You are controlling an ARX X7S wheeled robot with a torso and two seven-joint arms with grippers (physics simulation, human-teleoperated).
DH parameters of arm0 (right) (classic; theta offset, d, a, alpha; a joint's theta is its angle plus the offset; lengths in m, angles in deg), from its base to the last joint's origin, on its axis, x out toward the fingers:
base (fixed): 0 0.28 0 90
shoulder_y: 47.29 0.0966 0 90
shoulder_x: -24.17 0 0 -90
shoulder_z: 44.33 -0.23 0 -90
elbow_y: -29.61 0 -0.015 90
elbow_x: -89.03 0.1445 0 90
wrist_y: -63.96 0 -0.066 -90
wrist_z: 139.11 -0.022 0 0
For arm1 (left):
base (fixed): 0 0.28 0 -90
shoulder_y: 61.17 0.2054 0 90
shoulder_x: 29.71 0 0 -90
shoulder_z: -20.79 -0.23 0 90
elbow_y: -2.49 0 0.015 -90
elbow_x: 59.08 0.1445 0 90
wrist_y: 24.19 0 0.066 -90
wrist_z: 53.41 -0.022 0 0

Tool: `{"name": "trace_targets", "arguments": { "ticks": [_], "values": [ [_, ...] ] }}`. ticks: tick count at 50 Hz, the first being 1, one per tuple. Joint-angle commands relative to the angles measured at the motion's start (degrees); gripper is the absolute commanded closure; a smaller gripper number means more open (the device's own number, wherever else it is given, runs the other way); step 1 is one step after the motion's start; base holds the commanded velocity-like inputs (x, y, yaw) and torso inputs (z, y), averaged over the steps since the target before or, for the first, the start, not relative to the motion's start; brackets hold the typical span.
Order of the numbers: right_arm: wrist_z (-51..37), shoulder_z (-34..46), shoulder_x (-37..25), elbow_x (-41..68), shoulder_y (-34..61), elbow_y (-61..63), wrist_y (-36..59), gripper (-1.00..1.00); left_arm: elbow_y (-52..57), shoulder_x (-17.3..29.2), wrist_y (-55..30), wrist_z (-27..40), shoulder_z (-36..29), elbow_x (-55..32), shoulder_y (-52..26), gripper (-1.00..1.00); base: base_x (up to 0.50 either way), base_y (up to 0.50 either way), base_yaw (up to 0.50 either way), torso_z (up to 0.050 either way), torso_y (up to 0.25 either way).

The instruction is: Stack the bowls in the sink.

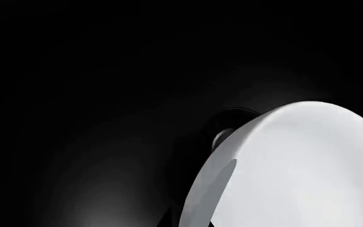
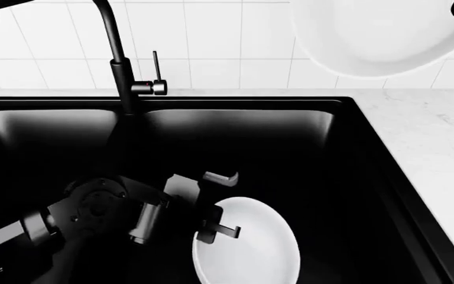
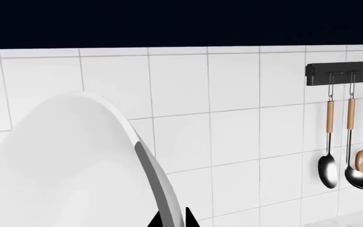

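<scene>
**A:** so where are the two bowls at right now?

**B:** one's down in the black sink (image 2: 353, 136), right-hand basin, near the front. The lower bowl (image 2: 247, 245) is plain glossy white, smooth sides, no pattern, tipped a bit so you see into it. The left gripper (image 2: 220, 204) has its fingers either side of that bowl's rim, one finger (image 2: 219, 176) outside and one over the inside. Looks clamped on it. In the left wrist view the same bowl (image 1: 295, 170) fills the corner, with a round metal drain strainer (image 1: 222, 137) peeking out behind it.

**A:** and the other?

**B:** the raised bowl (image 2: 377, 35) is way up in front of the white tiled wall (image 2: 211, 35), above the back right of the sink. Same glossy white. The right gripper (image 3: 172, 220) is pinched on its rim (image 3: 147, 161), only the dark tips show.

**A:** anything else around?

**B:** tall slim black faucet (image 2: 120, 65), pale marble counter (image 2: 432, 154), and utensils (image 3: 349, 142) hanging off a rail (image 3: 342, 73).
</scene>
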Motion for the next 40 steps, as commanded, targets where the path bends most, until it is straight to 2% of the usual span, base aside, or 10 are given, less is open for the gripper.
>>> {"name": "trace_targets", "arguments": {
  "ticks": [1, 9, 10, 28, 40],
  "values": [
    [0.0, -0.59, -0.14, -0.6, 0.05, -0.02, 0.01, 1.0, -1.52, -0.93, 0.05, -1.26, -0.46, 1.51, 0.06, 1.0, 0.0, 0.0, 0.0, 0.0, 0.0],
    [0.05, -0.62, -0.07, -0.74, -0.31, 0.11, -0.17, 1.0, -1.61, -1.07, -0.55, -1.19, -1.46, 3.21, -0.31, 1.0, 0.0, 0.0, 0.0, 0.0, 0.001],
    [0.07, -0.6, -0.08, -0.79, -0.39, 0.12, -0.19, 1.0, -1.68, -1.12, -0.65, -1.14, -1.63, 3.43, -0.33, -1.0, 0.0, 0.0, 0.0, 0.0, 0.0],
    [0.08, -0.76, -0.15, -0.93, -0.83, 0.25, -0.31, 1.0, -1.93, -1.17, -2.0, -1.53, -2.8, 4.81, -1.01, -1.0, 0.0, 0.0, 0.0, 0.001, 0.0],
    [-0.17, -1.01, 0.08, -0.6, -0.51, 0.18, -0.13, 1.0, 5.82, 2.58, -5.37, 7.4, -0.13, -1.82, -8.12, -1.0, 0.0, 0.0, 0.0, 0.0, 0.001]
  ]
}}
